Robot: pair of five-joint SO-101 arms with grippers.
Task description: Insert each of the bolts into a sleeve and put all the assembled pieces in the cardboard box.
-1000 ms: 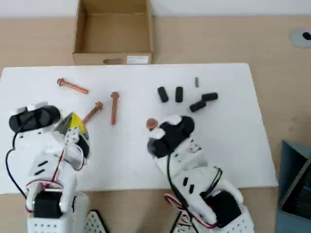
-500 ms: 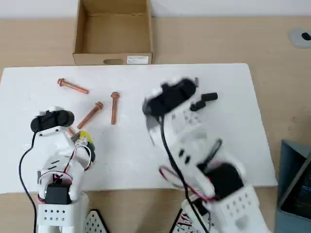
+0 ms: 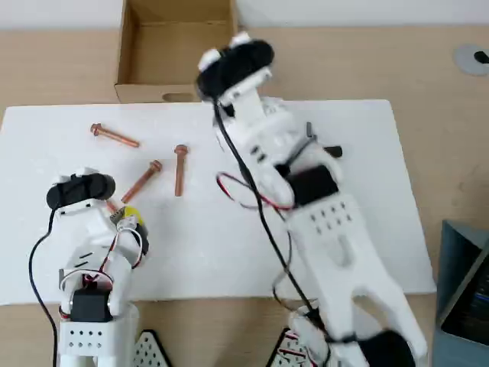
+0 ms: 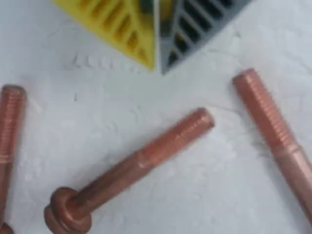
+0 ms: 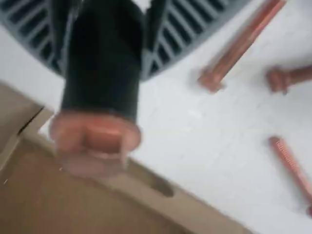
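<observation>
Right gripper point(image 5: 105, 44) clamped on black cylindrical sleeve point(image 5: 101, 68) with copper bolt point(image 5: 95, 141) inside, at front wall of open cardboard box point(image 3: 122, 53).
Left gripper point(image 4: 157, 63) pinched closed, empty, over white sheet point(image 3: 229, 222) on tan wooden table point(image 3: 428, 69); three loose copper bolts point(image 3: 180, 170) lie beside it.

A robotics workbench on an office desk: the left arm point(image 3: 92, 260) and right arm point(image 3: 336, 229), small white units trailing bare red and black wires, stand at a white mat point(image 3: 199, 245) over a wood-grain tabletop point(image 3: 428, 69) with a grey cable grommet point(image 3: 471, 58).
</observation>
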